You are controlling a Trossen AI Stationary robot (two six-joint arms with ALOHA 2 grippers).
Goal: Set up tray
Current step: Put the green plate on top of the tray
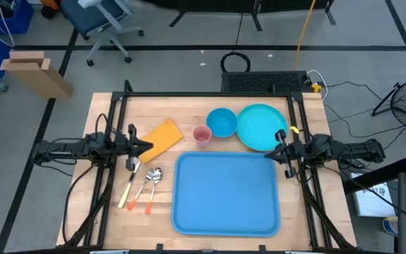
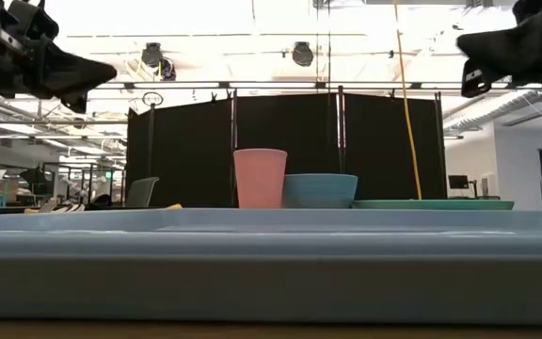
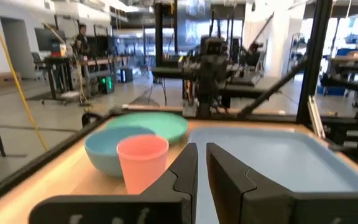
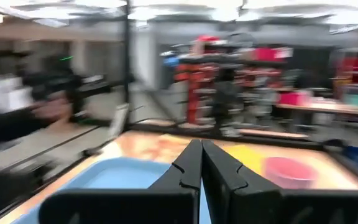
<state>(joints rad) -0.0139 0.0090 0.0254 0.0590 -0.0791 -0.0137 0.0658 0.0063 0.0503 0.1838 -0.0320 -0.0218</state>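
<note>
Both grippers hang above the table with nothing in them: the left gripper (image 1: 146, 147) over the yellow napkin's (image 1: 162, 136) edge with its fingers a narrow slit apart, the right gripper (image 1: 276, 150) by the turquoise plate's (image 1: 261, 125) near rim, fingers pressed together. Only the right is on the move yet, so I judge nothing is loaded. To start well, each arm should spread its fingers before descending and take what lies closest, the right the plate by its rim, the left the pink cup (image 1: 201, 135) or the cutlery (image 1: 141, 186). The tray (image 1: 226, 192) lies bare between the arms, just beside the right gripper and near the left
</note>
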